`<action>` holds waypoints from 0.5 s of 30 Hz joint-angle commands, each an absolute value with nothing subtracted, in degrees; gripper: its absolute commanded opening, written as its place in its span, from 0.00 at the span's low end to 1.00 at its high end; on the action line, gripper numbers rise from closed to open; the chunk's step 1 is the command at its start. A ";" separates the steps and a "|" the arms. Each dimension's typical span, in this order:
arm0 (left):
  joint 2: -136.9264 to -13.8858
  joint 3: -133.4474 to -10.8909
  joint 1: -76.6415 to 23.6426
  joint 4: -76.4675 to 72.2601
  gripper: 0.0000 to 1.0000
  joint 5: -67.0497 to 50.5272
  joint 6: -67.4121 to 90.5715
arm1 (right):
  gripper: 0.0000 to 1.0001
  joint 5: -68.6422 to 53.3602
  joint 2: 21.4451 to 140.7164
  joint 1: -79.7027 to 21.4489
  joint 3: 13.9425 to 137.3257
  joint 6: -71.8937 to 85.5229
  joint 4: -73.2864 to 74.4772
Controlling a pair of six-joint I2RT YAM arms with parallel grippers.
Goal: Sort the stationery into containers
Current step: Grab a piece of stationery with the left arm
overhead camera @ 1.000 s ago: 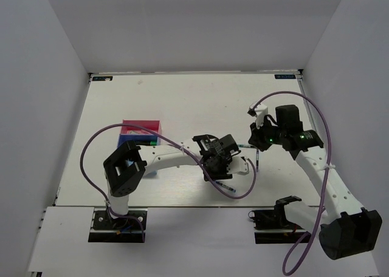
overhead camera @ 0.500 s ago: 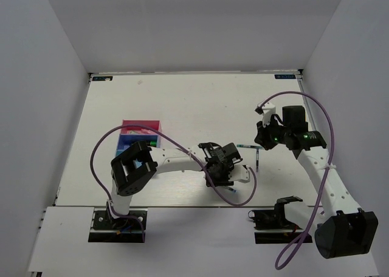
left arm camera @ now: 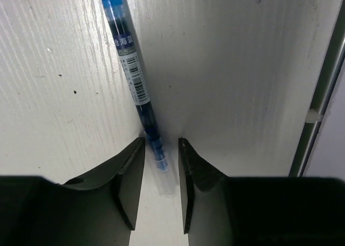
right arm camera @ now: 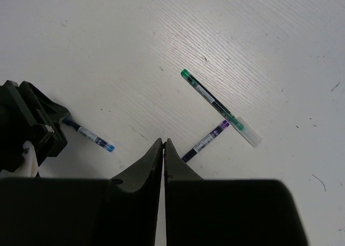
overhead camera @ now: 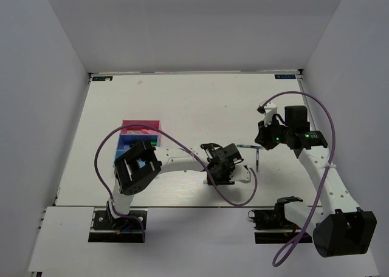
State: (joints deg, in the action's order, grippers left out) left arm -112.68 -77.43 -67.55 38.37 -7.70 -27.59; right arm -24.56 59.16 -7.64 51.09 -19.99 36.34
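The left gripper (left arm camera: 160, 147) has shifted slightly right, jaws apart astride a blue pen (left arm camera: 132, 79), not gripping. The right gripper (right arm camera: 163, 146) is pinched closed, empty. A green pen (right arm camera: 215, 103) and a purple pen (right arm camera: 205, 142) lie unsorted.

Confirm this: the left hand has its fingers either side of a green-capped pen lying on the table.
Not green: the pen straddled by the left hand has a blue cap, as the left wrist view shows. The rest holds.

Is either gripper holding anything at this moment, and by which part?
The left gripper straddles the blue pen at its clear end, but it is not clamped. The right gripper is shut on nothing.
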 commanded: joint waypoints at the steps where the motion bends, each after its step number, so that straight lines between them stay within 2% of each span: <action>1: -115.58 -76.73 -67.15 37.79 0.41 -8.00 -27.95 | 0.05 -26.54 58.54 -6.95 50.89 -20.74 36.91; 3: -115.66 -75.51 -67.15 37.45 0.35 -7.82 -27.25 | 0.05 -26.98 58.45 -6.86 50.89 -20.83 36.91; 4: -115.66 -75.15 -67.24 37.35 0.24 -7.21 -26.99 | 0.05 -27.16 58.36 -6.68 50.80 -20.74 37.09; 6: -115.75 -73.58 -67.32 37.00 0.15 -6.86 -25.76 | 0.05 -27.60 58.19 -6.77 50.89 -20.83 37.09; 7: -115.66 -73.30 -67.32 36.91 0.01 -5.90 -25.40 | 0.07 -28.03 58.10 -6.59 50.89 -20.92 37.26; 8: -115.58 -72.60 -67.41 36.74 0.00 -5.45 -24.79 | 0.07 -27.95 58.18 -6.68 50.98 -20.83 37.35; 9: -115.05 -71.99 -67.41 36.83 0.00 -5.28 -24.09 | 0.26 -27.95 58.18 -6.68 51.06 -20.74 37.44; 12: -112.34 -69.97 -66.98 35.78 0.00 -4.05 -23.03 | 0.60 -27.86 58.45 -6.51 50.80 -20.83 37.88; 13: -111.63 -68.57 -66.89 34.81 0.00 -3.78 -22.07 | 0.68 -27.95 58.53 -6.50 50.89 -21.09 38.23; 15: -107.68 -67.68 -65.66 34.55 0.00 -3.78 -21.27 | 0.69 -27.86 58.54 -6.60 50.89 -21.18 38.32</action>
